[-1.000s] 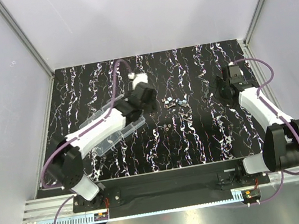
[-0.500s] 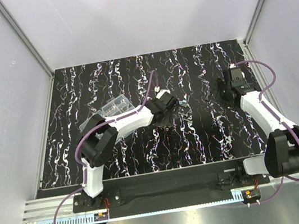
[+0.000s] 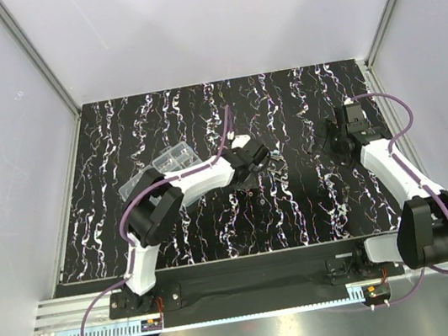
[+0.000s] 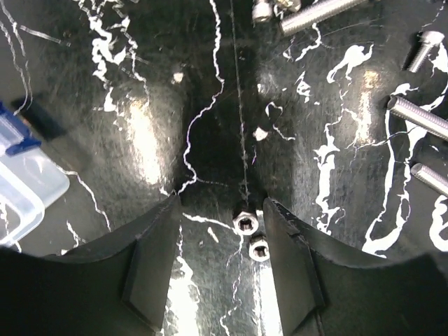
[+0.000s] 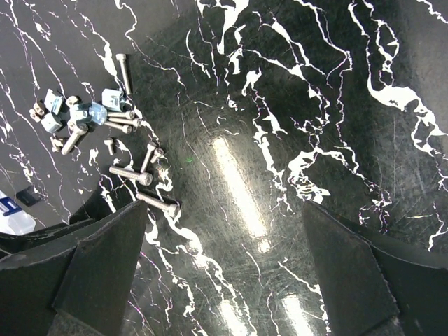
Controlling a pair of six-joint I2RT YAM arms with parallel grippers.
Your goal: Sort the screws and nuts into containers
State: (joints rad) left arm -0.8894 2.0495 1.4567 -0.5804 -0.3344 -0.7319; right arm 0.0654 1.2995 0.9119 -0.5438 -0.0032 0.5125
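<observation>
My left gripper [image 3: 262, 160] is open and low over the black marbled table. In the left wrist view two small silvery nuts [image 4: 246, 222] lie on the table between its fingers [image 4: 150, 259], close to the right finger and untouched. Several silvery screws [image 4: 322, 14] lie ahead to the right. The clear organiser box [image 3: 168, 161] sits left of that gripper, and its corner shows in the left wrist view [image 4: 28, 189]. My right gripper [image 3: 335, 135] is wide open and empty at the right. Its wrist view shows the pile of screws [image 5: 133, 175] far to its left.
Small pale blue square pieces [image 5: 91, 112] lie among the screws in the pile. The left arm's purple cable [image 3: 224, 138] arcs over the table. The white enclosure walls [image 3: 50, 144] stand on three sides of the table.
My left arm has come down beside the pile, and now straddles two nuts. The right gripper has hardly moved.
</observation>
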